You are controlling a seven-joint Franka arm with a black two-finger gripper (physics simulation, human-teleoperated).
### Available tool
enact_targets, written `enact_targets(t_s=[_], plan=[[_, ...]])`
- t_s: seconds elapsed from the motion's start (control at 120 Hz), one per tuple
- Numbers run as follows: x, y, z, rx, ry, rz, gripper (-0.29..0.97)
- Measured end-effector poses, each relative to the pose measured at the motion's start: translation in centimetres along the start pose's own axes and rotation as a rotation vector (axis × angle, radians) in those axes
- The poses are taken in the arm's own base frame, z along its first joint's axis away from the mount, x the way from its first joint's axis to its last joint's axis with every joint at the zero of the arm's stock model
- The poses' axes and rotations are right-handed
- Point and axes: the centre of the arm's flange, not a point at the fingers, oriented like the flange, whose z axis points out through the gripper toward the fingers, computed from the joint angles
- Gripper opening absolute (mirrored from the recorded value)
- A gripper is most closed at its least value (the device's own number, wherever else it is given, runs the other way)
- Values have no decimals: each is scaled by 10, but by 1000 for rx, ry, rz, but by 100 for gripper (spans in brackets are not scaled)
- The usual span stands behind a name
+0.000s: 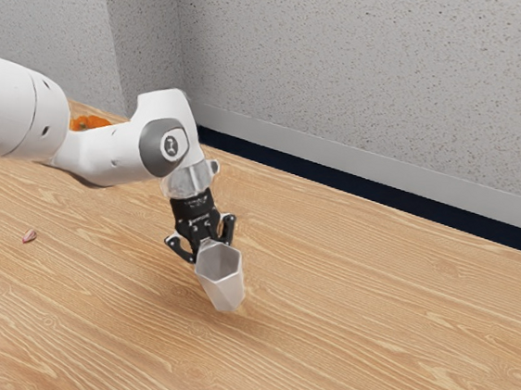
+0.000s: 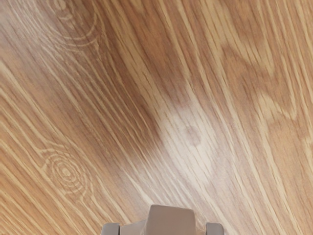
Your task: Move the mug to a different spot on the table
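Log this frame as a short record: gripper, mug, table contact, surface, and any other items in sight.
gripper: black two-finger gripper, shut on the mug at its upper end
mug: white faceted mug, tilted, its lower end pointing down toward the exterior view's right
table contact: cannot tell; the mug's lower end is at or just above the table, with its shadow close beneath
surface: wood-grain table
other items: small pink object lying on the table toward the exterior view's left; orange object partly hidden behind the arm
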Motion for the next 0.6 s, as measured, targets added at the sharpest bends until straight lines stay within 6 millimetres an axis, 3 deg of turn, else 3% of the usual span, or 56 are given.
enact_targets(t_s=[0.117,0.25,0.383,0.6], plan=[[31,-25,-15,4,-21,-49,6],[57,-52,-13,24,-57,-85,7],[71,-68,-11,35,-78,-95,7],[84,-79,-10,40,-92,-83,8]])
